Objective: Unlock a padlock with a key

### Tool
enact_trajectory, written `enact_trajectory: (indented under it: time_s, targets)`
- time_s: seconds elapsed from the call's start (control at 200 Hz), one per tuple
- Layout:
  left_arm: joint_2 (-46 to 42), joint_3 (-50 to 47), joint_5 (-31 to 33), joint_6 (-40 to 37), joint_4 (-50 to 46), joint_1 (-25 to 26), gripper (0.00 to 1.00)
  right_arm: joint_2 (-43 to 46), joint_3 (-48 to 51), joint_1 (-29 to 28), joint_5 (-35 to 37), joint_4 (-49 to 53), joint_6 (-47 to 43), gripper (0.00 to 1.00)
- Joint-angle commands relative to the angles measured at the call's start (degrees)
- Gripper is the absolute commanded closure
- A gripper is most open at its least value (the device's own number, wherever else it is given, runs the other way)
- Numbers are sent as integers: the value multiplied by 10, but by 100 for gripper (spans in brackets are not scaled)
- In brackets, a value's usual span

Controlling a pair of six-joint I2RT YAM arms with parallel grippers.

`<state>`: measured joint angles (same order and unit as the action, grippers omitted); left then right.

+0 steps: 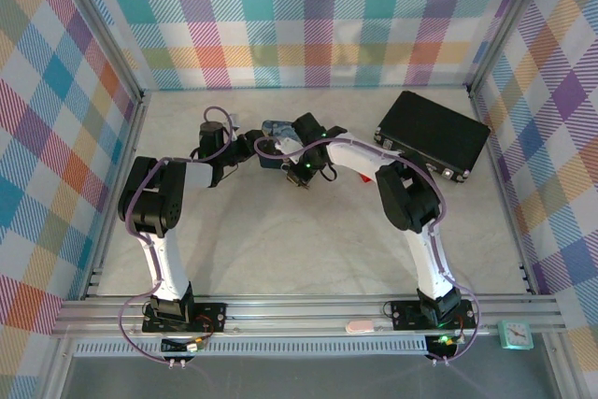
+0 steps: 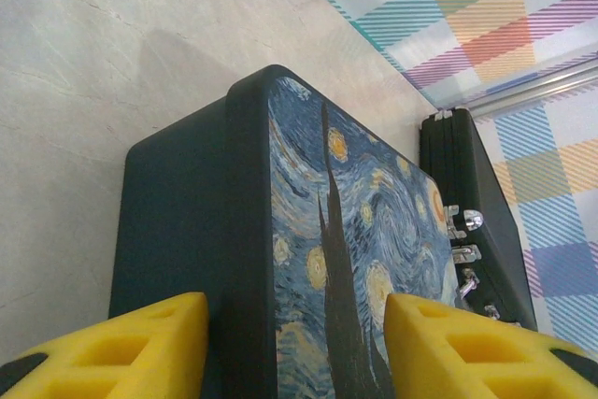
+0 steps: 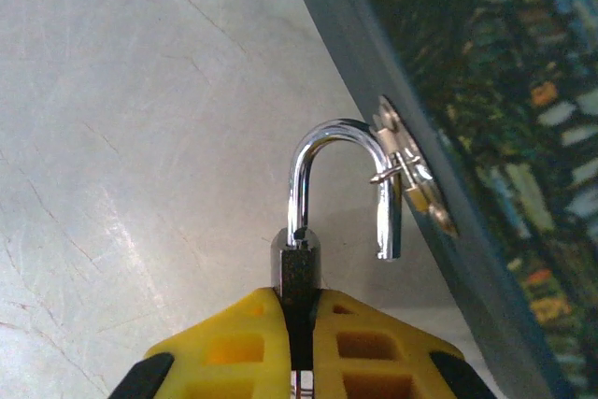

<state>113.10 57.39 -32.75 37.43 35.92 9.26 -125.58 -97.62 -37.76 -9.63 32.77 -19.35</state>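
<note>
Already the padlock (image 3: 308,249) hangs open — its shackle's free end clear of the body, still hooked through the tin (image 2: 346,259) hasp. The right gripper (image 3: 299,343) pinches the lock body; the left gripper (image 2: 294,343) is half open at the tin. No key visible — only unhooking seems left.

The table (image 1: 280,240) has a pale, marble-like top with thin grey veins. On it, near the far middle, stands a painted tin (image 2: 346,231) with a dark rim and a blue night-sky picture with yellow swirls. To the right of it, near the far right corner, a black case (image 1: 433,134) with silvery latches lies flat on the same surface
</note>
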Motion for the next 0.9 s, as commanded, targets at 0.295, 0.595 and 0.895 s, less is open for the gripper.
enact_trajectory:
  time_s: [0.295,0.595,0.895]
  targets:
    - [-122,-44,4,30,-83,-25,28,9,3,1,-28,-21,53,100]
    - [-188,-164,17,98,3,-19,38,10,11,1,-54,-48,87,100]
    - [-120,-169,71,127,98,62,56,3,7,2,-89,-49,111,100]
